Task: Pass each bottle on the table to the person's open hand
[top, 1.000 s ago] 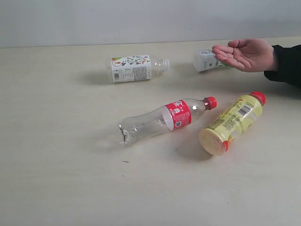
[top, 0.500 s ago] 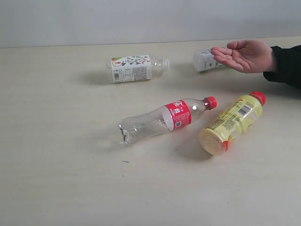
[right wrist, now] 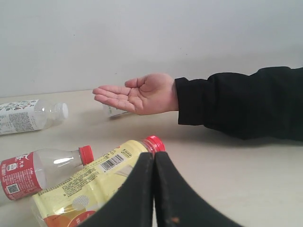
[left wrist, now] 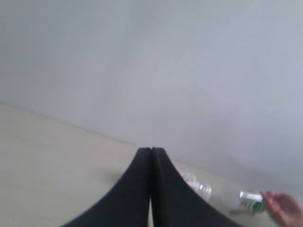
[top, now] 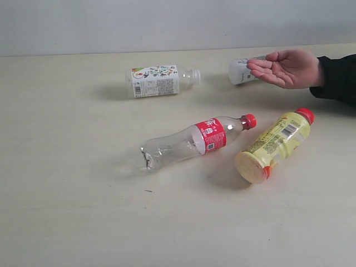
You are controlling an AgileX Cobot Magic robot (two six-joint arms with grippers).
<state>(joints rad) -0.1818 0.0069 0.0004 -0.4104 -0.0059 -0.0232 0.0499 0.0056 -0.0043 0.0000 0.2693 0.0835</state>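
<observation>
Black and pressed flat together, the two halves of the left pincer (left wrist: pixel 151 150) are seen fully closed, with no gap and nothing held. The right pincer (right wrist: pixel 154 155) is closed in the same way, tip against tip, and nothing is gripped by it.

Four bottles are laid on their sides on the pale beige wood-grain surface (top: pixel 67 167). A clear plastic bottle with a red label and red cap (top: pixel 206 136) is placed near the middle. Just beside it on the right lies a yellow plastic bottle with a red cap (top: pixel 272 146), also seen past the right pincer's tips in the right wrist view. Farther back, a clear bottle with a white-green label (top: pixel 158 80) lies alone. A second white-green labelled bottle (top: pixel 240 70) is partly hidden behind the bare open hand (top: pixel 286 68). That hand is held palm up above the surface at the far right, and a black sleeve (top: pixel 336 78) reaches to the picture's edge.

The surface's far edge is met by a plain grey wall (top: pixel 167 22). A broad bare stretch of surface is seen on the left and along the near side.
</observation>
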